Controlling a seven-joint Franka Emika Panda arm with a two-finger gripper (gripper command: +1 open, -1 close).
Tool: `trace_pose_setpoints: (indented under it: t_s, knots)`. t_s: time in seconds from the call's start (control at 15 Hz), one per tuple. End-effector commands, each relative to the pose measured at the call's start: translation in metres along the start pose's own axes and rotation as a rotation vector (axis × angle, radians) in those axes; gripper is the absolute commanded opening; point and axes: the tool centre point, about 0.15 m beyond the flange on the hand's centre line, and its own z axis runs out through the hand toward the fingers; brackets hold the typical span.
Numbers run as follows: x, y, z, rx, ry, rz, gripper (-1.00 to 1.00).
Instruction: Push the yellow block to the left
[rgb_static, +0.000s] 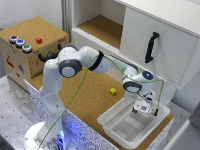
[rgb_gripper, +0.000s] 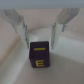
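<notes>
One arm, two views. The exterior view shows the gripper (rgb_static: 144, 107) hanging over the white tub (rgb_static: 111, 122) at the table's near corner, on the exterior view's right. The yellow block (rgb_static: 113, 91) lies on the cork tabletop (rgb_static: 85, 95), outside the tub and just beyond its far rim, apart from the gripper. The wrist view looks down between the two fingers (rgb_gripper: 20, 24), which stand apart with nothing between them; below them, on the tub's pale floor, sits a small dark block (rgb_gripper: 39, 55) with yellow markings on two faces. The picture is blurred, but the marking on the front is plainly a letter E.

Risks from this position:
- The gripper is centred on the dark block, not on the task's cube; its yellow markings could cause it to be taken for the target.
- The tub's rim stands between gripper and cube. A sideways move made without lifting first would likely catch the wall and drag the tub.
- The cube is small; an off-centre push could make it spin or slip past a fingertip.
- A red cube (rgb_static: 39, 40) on the cork box (rgb_static: 30, 55) lies well clear.
</notes>
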Motion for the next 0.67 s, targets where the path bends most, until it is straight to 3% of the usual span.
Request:
trace_pose_setpoints:
  t_s: [0.0, 0.33, 0.6]
  knots:
    - [0.02, -0.019, -0.074, -0.098, -0.038, -0.013, 1.0]
    - [0.03, -0.072, -0.137, -0.12, 0.071, -0.039, 1.0]
    - [0.02, -0.13, -0.15, -0.129, 0.088, 0.028, 1.0]
